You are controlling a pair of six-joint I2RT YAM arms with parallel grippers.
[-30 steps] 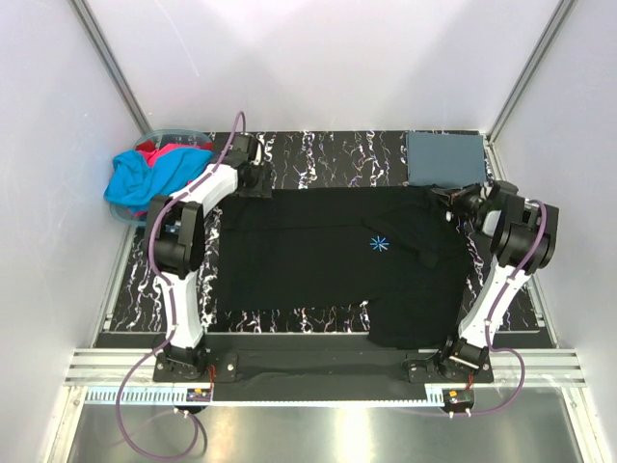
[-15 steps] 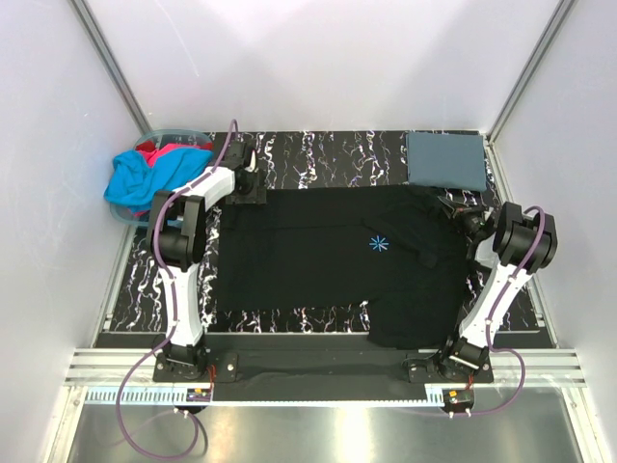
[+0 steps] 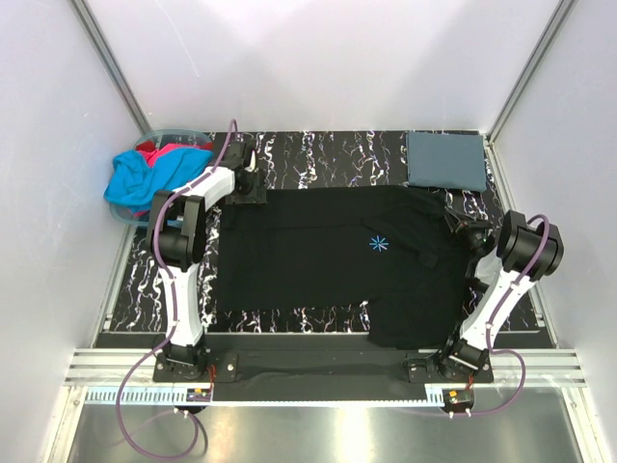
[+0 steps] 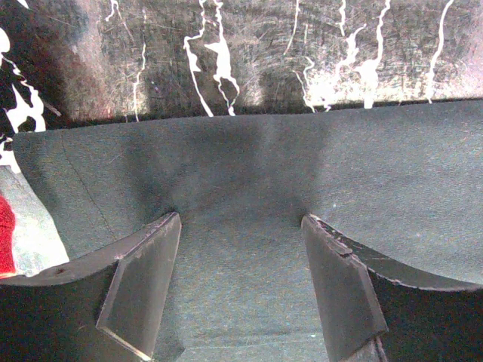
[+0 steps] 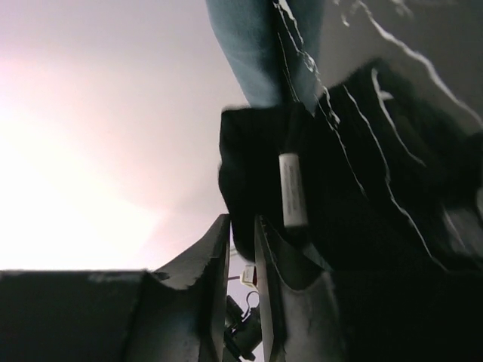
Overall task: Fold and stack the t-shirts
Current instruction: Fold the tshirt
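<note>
1. The black t-shirt [image 3: 328, 260] lies spread flat at the centre of the table [image 3: 328, 154].
2. The left gripper [image 4: 241, 220] sits at the shirt's 10 o'clock corner, jaws wide apart, tips down on the cloth just inside its far hem.
3. The right gripper [image 5: 241, 219] is at the shirt's 3 o'clock edge, jaws nearly together with black cloth bunched at their tips. I cannot tell whether they pinch it.

The black t-shirt [image 3: 328, 260] lies spread flat across the middle of the top view, with a tiny light-blue starburst print [image 3: 378, 244] right of centre and its right side rumpled. The slate blue-grey t-shirt [image 3: 444, 160] lies folded square at upper right. The cyan t-shirt [image 3: 145, 181] and red t-shirt [image 3: 154, 149] are bunched together at upper left.
</note>
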